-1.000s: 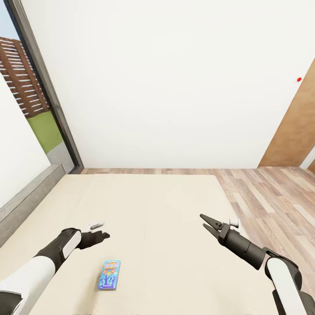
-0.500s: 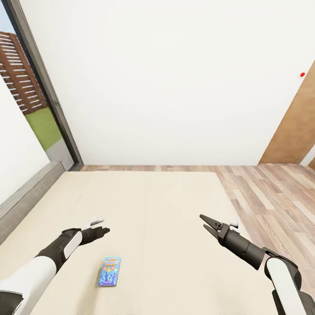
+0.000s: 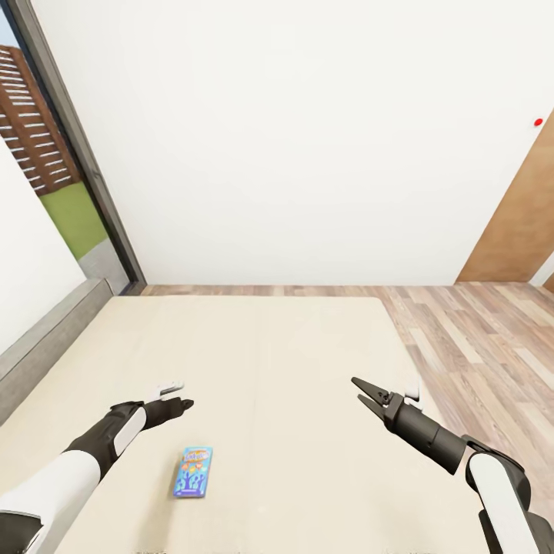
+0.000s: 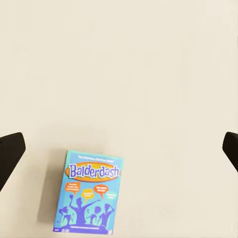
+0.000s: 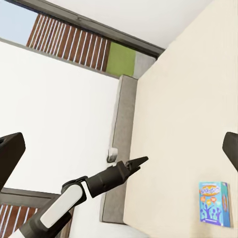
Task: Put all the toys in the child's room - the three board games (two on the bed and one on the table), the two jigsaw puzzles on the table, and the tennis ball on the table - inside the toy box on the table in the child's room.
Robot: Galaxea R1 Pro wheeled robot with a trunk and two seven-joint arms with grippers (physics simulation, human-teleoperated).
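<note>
Balderdash board game [image 3: 192,472]: small blue box, flat on the bed [image 3: 254,362], on the beige mattress, near side of the head view, left of centre. Printed face up, nothing touching it.

Left gripper [image 3: 183,403]: hovers over the mattress just beyond the box and a bit to its left, no contact. Left wrist view looks straight down at the box [image 4: 88,193]; dark fingertips [image 4: 11,151] sit at both edges of the picture, so jaws are wide, nothing between them but bare mattress. Seen from the right wrist camera, too, the left gripper [image 5: 140,161] reads as two fingers apart, so the views agree; going with wide.

Right gripper [image 3: 359,389]: above the right half of the bed, well apart from the box, jaws spread open, empty. Its camera looks across the mattress to the box [image 5: 214,204] and the grey headboard [image 5: 119,158].

Surroundings: white wall [image 3: 292,138] behind the bed, dark-framed window [image 3: 73,146] to the left with a slatted fence [image 3: 31,123] and grass outside, wood plank floor [image 3: 477,346] on the right, brown door [image 3: 519,223] at the far right.
</note>
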